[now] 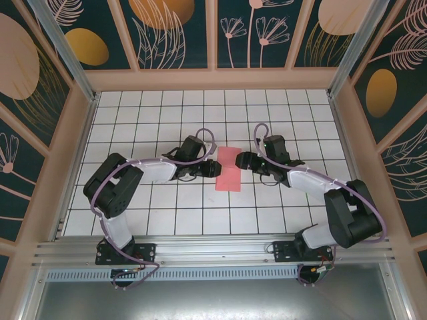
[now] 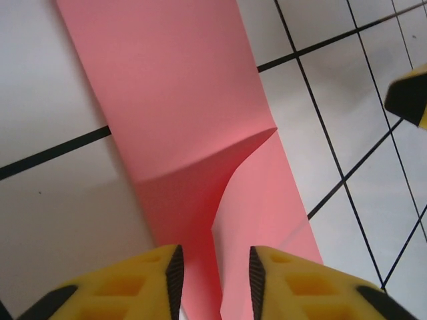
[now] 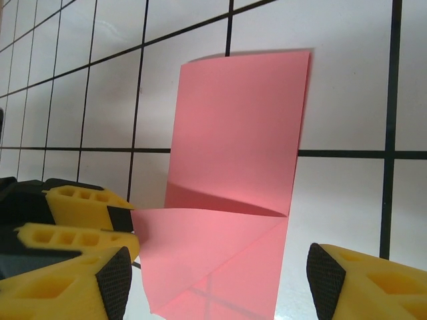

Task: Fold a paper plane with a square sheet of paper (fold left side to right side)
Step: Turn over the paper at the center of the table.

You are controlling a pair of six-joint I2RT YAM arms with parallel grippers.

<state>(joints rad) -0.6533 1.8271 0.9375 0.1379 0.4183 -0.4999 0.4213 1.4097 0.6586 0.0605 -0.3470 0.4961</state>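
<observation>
The square sheet of paper lies mid-table as a pink rectangle, folded in half. In the right wrist view the paper has one corner lifted into a triangular flap. My left gripper is at the paper's left edge. In its wrist view the left gripper is open by a narrow gap, and the flap's raised edge stands between the pads, unpinched. My right gripper is at the paper's right edge. The right gripper is wide open over the paper's right edge, touching nothing. The left gripper's fingers meet the flap's tip.
The white grid-tiled table stretches out all round the paper. Decorated wall panels and metal frame posts close it in at the back and sides. Both arm bases sit on the rail at the near edge.
</observation>
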